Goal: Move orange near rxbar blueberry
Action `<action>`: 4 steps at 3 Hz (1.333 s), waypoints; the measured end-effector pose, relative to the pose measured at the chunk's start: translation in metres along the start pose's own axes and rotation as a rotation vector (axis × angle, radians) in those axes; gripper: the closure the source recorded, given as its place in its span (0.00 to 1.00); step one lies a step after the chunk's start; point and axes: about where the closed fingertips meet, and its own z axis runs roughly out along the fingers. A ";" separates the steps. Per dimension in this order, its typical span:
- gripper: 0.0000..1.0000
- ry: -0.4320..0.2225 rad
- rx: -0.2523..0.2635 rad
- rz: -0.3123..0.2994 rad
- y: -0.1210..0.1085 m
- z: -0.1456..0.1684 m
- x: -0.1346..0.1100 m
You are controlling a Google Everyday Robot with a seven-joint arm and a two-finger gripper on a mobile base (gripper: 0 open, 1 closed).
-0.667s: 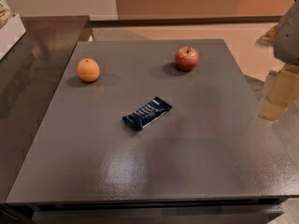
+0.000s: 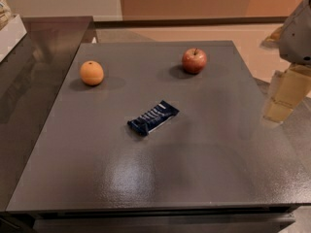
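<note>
The orange (image 2: 92, 73) sits on the dark grey table (image 2: 160, 178) at the far left. The rxbar blueberry (image 2: 153, 117), a dark navy wrapper with white lettering, lies flat near the table's middle, lying diagonally. My gripper (image 2: 284, 95) hangs at the right edge of the view, over the table's right side, far from both the orange and the bar. It holds nothing that I can see.
A red-yellow apple (image 2: 194, 60) with a stem stands at the far right of the table. A darker counter (image 2: 29, 81) adjoins the table on the left, with a white object (image 2: 8, 33) at its far end. The floor lies beyond the far edge.
</note>
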 end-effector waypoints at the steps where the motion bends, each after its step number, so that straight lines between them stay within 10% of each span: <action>1: 0.00 -0.062 -0.023 0.007 -0.016 0.013 -0.018; 4: 0.00 -0.234 -0.048 -0.076 -0.065 0.059 -0.137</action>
